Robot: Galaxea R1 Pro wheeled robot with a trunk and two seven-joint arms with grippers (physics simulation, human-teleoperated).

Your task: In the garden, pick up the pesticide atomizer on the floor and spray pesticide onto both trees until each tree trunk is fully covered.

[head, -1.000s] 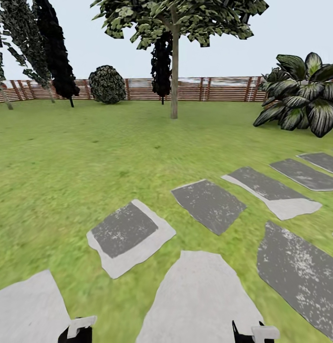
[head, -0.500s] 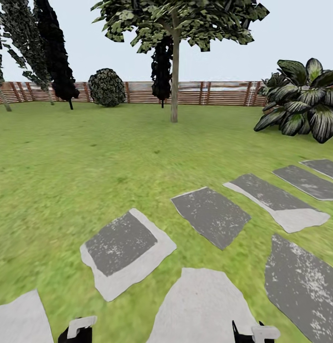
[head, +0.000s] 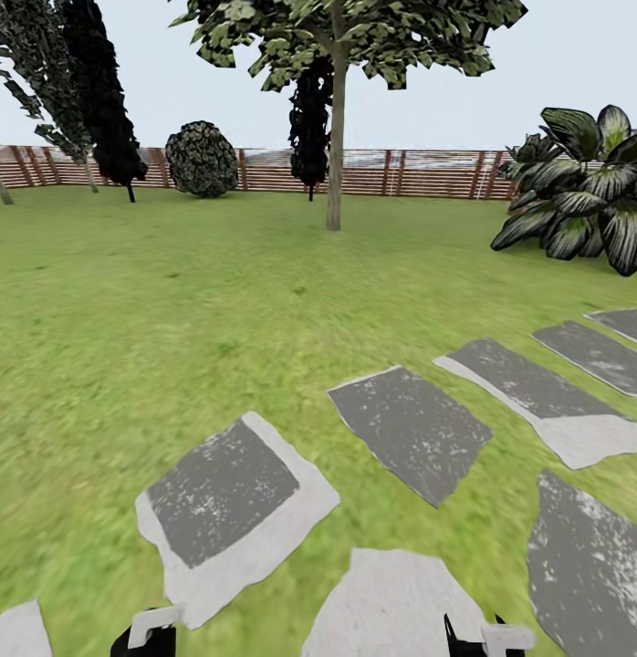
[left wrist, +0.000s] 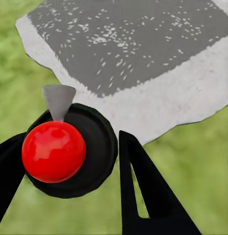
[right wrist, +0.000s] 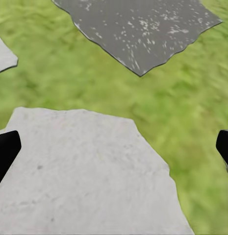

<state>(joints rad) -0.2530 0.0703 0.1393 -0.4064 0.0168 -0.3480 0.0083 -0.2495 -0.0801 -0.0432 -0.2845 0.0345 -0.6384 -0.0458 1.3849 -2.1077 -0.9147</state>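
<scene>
— Wide green lawn (head: 127, 301), grey stepping stones (head: 223, 488) underfoot, red-brown slat fence (head: 428, 173) along the far edge. Any sign of the pesticide atomizer (left wrist: 101, 147)?

— Seemingly off the grass already: in the left wrist view, a dark round body with a grey cone tip and a glossy red ball on it, lodged between the two fingers of the left gripper (left wrist: 67, 139). Closed onto it, both fingers touching its sides. Seen end-on, so no label or trigger to confirm.

— And the right gripper (right wrist: 114, 147)?

— Spread wide, nothing in it, above a pale stone and grass.

— Handling?

— Probably light and rigid, a small plastic bottle; smooth and round, so liable to twist or slip in a two-finger pinch. Best taken across the body, below the head, leaving nozzle and trigger free. No hard squeezing needed.

— Target?

— One pale tree trunk (head: 334, 173) straight ahead, well apart across the lawn, under a leafy crown. Other trees stand at the left and along the fence; which is the second target, not certain. Nozzle to be aimed at the bark once near.
</scene>
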